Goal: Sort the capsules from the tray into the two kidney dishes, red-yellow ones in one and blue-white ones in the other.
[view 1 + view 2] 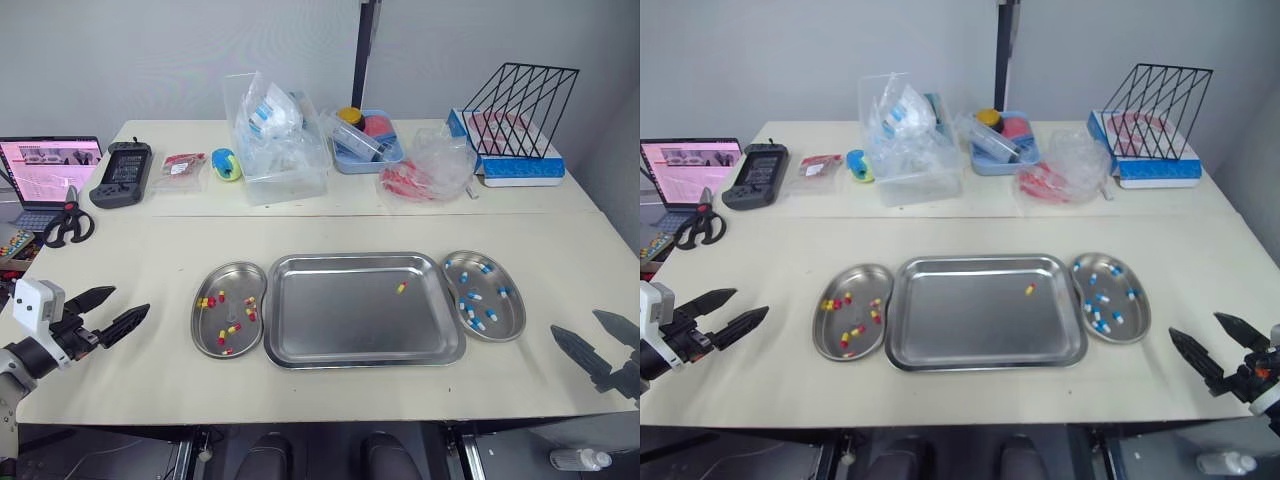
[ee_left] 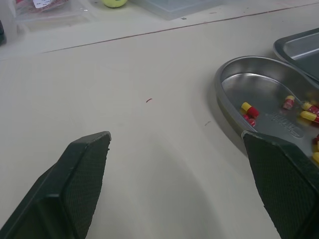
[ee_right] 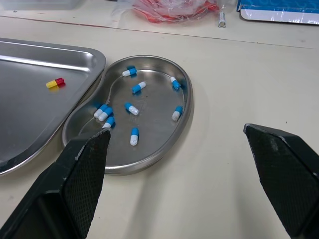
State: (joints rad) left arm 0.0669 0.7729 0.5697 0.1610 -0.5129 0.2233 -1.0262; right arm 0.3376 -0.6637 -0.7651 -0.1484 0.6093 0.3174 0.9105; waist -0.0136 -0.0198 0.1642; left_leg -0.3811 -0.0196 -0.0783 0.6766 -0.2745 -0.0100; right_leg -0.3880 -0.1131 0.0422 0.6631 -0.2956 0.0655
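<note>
Tray point(image 1: 340, 322): mid-table point(image 1: 150, 250), just one red-yellow capsule point(image 1: 401, 287) in it, near the far right corner.
Left dish point(image 1: 228, 266): snug against the tray's left side, holds the red-yellows point(image 1: 210, 300).
Right dish point(image 1: 522, 310): against the tray's right side, holds the blue-whites point(image 1: 470, 298).
Left gripper point(image 1: 130, 300): fingers spread, empty, left of the left dish.
Right gripper point(image 1: 575, 322): fingers spread too, empty, right of the right dish.

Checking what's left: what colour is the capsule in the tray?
The capsule is red and yellow; clearest in right wrist view.

In the left wrist view, the tray point(image 2: 301, 47) is cut off.
</note>
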